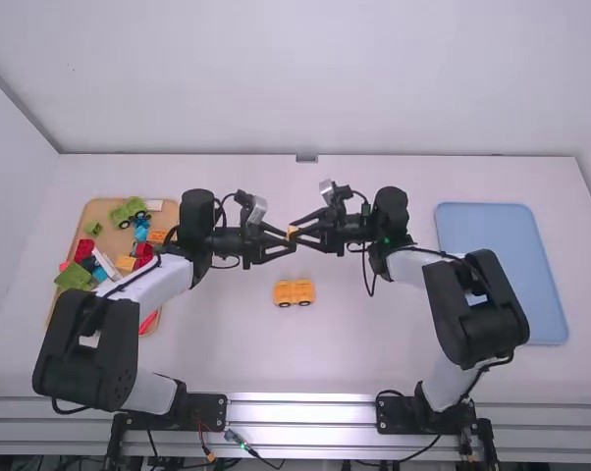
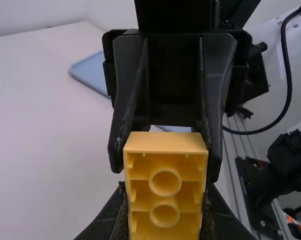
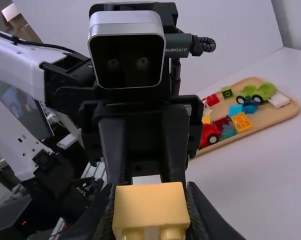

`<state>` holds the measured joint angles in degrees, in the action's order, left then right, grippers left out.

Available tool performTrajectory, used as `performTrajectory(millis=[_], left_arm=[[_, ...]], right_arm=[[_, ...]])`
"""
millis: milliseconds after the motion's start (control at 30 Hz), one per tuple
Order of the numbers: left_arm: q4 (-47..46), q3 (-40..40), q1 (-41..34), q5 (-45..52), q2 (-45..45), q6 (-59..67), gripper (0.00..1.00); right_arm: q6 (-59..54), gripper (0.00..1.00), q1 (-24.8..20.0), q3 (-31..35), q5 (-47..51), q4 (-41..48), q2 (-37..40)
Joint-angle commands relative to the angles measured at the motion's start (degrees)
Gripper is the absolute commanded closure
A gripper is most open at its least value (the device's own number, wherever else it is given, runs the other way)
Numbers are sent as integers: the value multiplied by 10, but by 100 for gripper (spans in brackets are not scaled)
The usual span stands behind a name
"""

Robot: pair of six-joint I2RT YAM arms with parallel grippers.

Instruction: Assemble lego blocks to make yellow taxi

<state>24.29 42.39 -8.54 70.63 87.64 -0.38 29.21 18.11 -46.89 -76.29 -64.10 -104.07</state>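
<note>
Above the white table (image 1: pixel 227 343), the yellow block (image 3: pixel 150 207) is held between the left gripper (image 1: pixel 288 241) and the right gripper (image 1: pixel 299 233), both clamped on it. Release one only once the other's hold looks firm, then square the block over the wheeled base (image 1: pixel 294 292).

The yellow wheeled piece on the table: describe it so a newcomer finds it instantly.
On the white table, look between the wooden tray and the blue tray. In the high view the piece sits below the left gripper and right gripper; its dark wheels set it apart from the small yellow block they hold.
</note>
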Motion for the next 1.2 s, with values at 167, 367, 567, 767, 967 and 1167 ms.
performTrajectory(millis=[167,367,567,767,967,1167], left_arm=[[9,-5,-5,-12,0,-12,1],[-12,-5,-3,-96,-1,-37,1],[-120,17,-2,-239,-1,-11,1],[-290,89,-2,-386,-1,33,1],[-363,146,-1,-554,-1,39,1],[-366,154,-1,-737,-1,32,1]], right_arm=[[3,100,-1,-15,12,1,-5],[-8,100,-9,-15,51,7,-5],[-63,100,-48,-19,186,130,-2],[-181,100,-62,-57,323,387,35],[-328,100,-25,-198,574,779,48],[-405,100,15,-279,692,997,47]])
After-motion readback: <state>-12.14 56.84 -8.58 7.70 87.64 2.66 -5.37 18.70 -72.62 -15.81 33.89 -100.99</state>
